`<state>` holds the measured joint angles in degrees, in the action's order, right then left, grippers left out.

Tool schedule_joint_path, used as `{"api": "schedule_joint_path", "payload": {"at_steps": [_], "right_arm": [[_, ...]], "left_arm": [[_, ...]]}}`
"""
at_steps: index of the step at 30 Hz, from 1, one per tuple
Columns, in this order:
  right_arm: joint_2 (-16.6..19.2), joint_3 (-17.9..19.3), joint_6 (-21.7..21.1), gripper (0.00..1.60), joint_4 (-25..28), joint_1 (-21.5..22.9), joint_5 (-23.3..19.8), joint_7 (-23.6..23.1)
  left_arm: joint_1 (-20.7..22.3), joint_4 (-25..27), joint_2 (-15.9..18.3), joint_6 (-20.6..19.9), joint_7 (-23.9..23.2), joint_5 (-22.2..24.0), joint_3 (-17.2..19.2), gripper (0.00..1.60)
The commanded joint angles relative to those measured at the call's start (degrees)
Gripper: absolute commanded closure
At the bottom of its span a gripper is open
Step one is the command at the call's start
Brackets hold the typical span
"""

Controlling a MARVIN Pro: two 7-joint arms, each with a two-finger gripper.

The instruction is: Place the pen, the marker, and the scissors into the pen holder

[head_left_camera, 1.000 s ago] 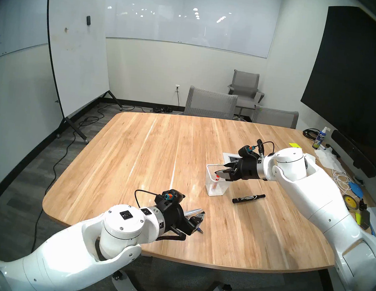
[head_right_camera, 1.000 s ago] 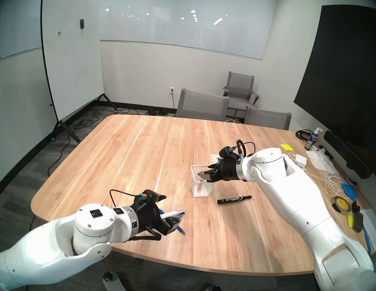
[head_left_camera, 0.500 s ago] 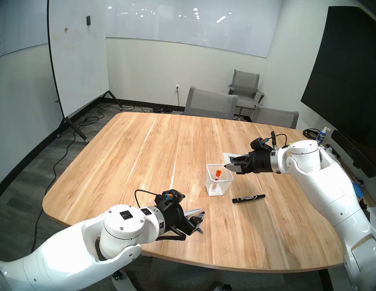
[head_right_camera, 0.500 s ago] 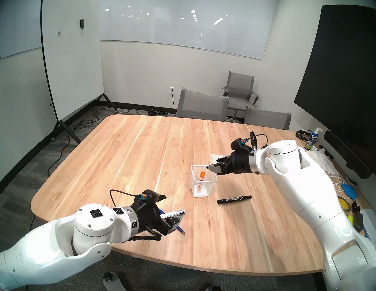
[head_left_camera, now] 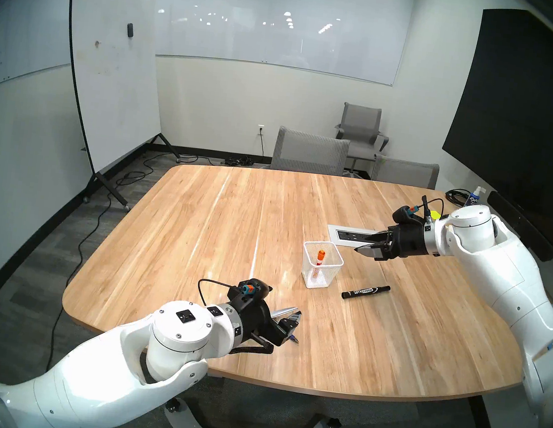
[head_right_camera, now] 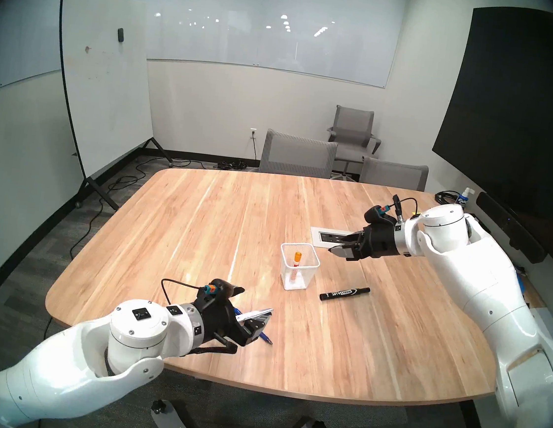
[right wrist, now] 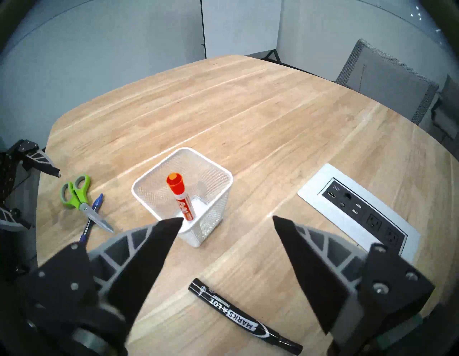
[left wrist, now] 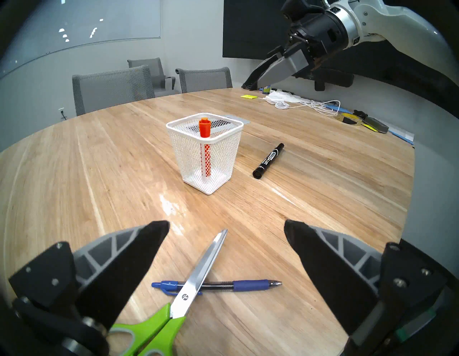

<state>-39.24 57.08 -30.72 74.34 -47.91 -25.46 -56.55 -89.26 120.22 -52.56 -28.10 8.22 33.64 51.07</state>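
Both grippers stand with their jaws spread wide and hold nothing. That fits a moment between one delivery and the next pickup, as I judge it. Up over the wooden table [head_left_camera: 217, 236], the right gripper [head_left_camera: 369, 248] hangs in the air beside and above the small white wire-mesh pen holder [right wrist: 218, 189], clear of its rim. An orange-capped marker with a white and orange barrel [right wrist: 179, 196] stands inside the cup, leaning against one wall, so one item looks done. A thick black marker with white lettering [right wrist: 238, 315] lies flat on the wood just beside the holder, on the right arm's side and almost under its open fingers, so it seems the handiest next target for that arm. The left gripper [left wrist: 226, 238] hovers low near the table's near edge, its two fingers flanking the large scissors with lime-green and grey loop handles and silver blades [left wrist: 196, 278]. These lie closed across the slim blue ballpoint pen with a silver tip [left wrist: 248, 284], blades touching the barrel. Because the scissors rest on top, lifting them first would likely free the pen. Both are well apart from the holder.
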Motion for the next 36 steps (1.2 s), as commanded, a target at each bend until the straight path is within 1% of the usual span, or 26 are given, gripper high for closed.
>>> {"api": "schedule_joint_path", "payload": {"at_steps": [1, 5, 6, 9, 10, 11, 12, 13, 14, 15, 16, 17, 18, 19, 20, 23, 27, 29, 30, 33, 36], "right_arm": [[4.89, -0.26, 5.57, 0.14, -0.68, 3.34, 1.91, -6.82], [5.38, -1.25, 10.3, 0.13, -3.22, 4.62, 4.58, -10.93], [5.31, -1.52, 10.77, 0.08, -4.03, 5.1, 5.07, -11.98], [4.59, -2.49, 13.32, 0.05, -7.29, 7.08, 7.14, -14.55], [4.59, -2.49, 13.32, 0.05, -7.29, 7.08, 7.14, -14.55], [4.21, -2.81, 14.06, 0.08, -8.43, 7.77, 7.88, -15.24], [3.9, -3.32, 14.83, 0.08, -9.45, 8.49, 8.96, -15.81], [3.23, -4.26, 16.57, 0.1, -11.36, 9.68, 10.79, -16.94], [2.86, -4.3, 17.22, 0.13, -12.07, 9.85, 11.5, -17.45], [2.86, -4.3, 17.22, 0.13, -12.07, 9.85, 11.5, -17.45], [2.43, -5.0, 17.98, 0.13, -13.15, 10.71, 12.44, -18.36], [2.05, -5.19, 18.45, 0.12, -13.85, 11.11, 13.13, -18.8], [1.23, -5.86, 19.47, 0.08, -15.39, 12.18, 14.78, -20.25], [0.85, -6.4, 20.25, 0.04, -16.07, 12.66, 15.88, -20.67], [0.49, -7.15, 20.73, 0.0, -16.91, 13.36, 16.39, -21.16], [-0.14, -7.9, 21.54, 0.0, -17.78, 13.88, 17.6, -21.97], [-2.04, -9.87, 23.19, 0.0, -20.0, 15.38, 20.69, -23.8], [-2.38, -10.05, 23.36, 0.0, -20.41, 15.54, 20.99, -23.96], [-3.15, -10.7, 23.76, 0.0, -21.23, 15.99, 22.01, -24.22], [-4.3, -11.47, 24.31, 0.0, -22.52, 16.66, 23.2, -24.67], [-5.03, -11.8, 24.64, 0.0, -23.27, 16.93, 23.75, -24.7]], "left_arm": [[0.19, 0.84, -0.25, 0.32, 0.0, -0.03, 0.1, 0.0], [0.18, 0.85, -0.24, 0.33, 0.01, -0.03, 0.1, 0.0], [0.18, 0.85, -0.24, 0.33, 0.01, -0.03, 0.1, 0.0], [0.18, 0.86, -0.24, 0.34, 0.01, -0.03, 0.1, 0.0], [0.18, 0.86, -0.24, 0.34, 0.01, -0.03, 0.1, 0.0], [0.17, 0.86, -0.24, 0.34, 0.01, -0.03, 0.1, 0.0], [0.17, 0.86, -0.24, 0.34, 0.01, -0.03, 0.1, 0.0], [0.17, 0.86, -0.24, 0.35, 0.01, -0.03, 0.1, 0.0], [0.17, 0.86, -0.24, 0.35, 0.01, -0.03, 0.1, 0.0], [0.17, 0.86, -0.24, 0.35, 0.01, -0.03, 0.1, 0.0], [0.17, 0.87, -0.24, 0.35, 0.01, -0.04, 0.11, 0.0], [0.16, 0.87, -0.24, 0.36, 0.02, -0.04, 0.11, 0.0], [0.16, 0.87, -0.24, 0.36, 0.02, -0.04, 0.11, 0.0], [0.16, 0.87, -0.24, 0.36, 0.02, -0.04, 0.11, 0.0], [0.16, 0.87, -0.23, 0.36, 0.02, -0.04, 0.11, 0.0], [0.15, 0.88, -0.23, 0.37, 0.02, -0.04, 0.11, 0.0], [0.15, 0.88, -0.23, 0.37, 0.03, -0.04, 0.11, 0.0], [0.15, 0.89, -0.23, 0.37, 0.03, -0.04, 0.11, 0.0], [0.15, 0.89, -0.23, 0.38, 0.03, -0.04, 0.11, 0.0], [0.14, 0.89, -0.23, 0.38, 0.03, -0.04, 0.11, 0.0], [0.14, 0.89, -0.23, 0.38, 0.03, -0.04, 0.11, 0.0]]}}
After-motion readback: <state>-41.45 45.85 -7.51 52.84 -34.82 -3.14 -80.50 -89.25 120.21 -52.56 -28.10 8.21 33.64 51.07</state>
